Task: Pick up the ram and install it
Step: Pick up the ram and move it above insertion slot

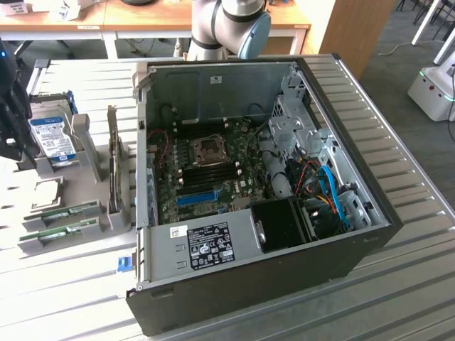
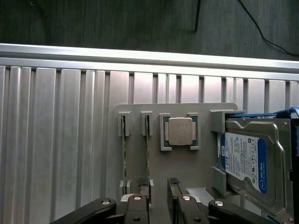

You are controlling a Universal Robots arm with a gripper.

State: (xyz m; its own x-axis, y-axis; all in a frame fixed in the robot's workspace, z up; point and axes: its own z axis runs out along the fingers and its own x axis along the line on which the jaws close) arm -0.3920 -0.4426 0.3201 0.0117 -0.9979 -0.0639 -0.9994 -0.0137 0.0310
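Observation:
Two ram sticks stand on edge in slots of a grey holder plate point(image 2: 135, 116). One ram stick point(image 2: 147, 149) runs right up to one of my fingertips point(image 2: 143, 181); the other stick point(image 2: 123, 154) stands parallel beside it. My gripper point(image 2: 159, 183) hovers over the plate, open, with only bare plate in the gap between its fingers. In the exterior view the same green sticks point(image 1: 60, 212) point(image 1: 55, 231) lie at the near left, and my gripper point(image 1: 11, 121) is a dark shape at the far left edge, above the holder.
A processor chip point(image 2: 180, 131) and a silver hard drive point(image 2: 247, 158) sit on the holder beside the sticks. An upright card point(image 1: 112, 167) stands between the holder and the open computer case point(image 1: 355, 241), whose motherboard point(image 1: 213, 167) faces up. All rest on a ribbed metal table point(image 1: 64, 298).

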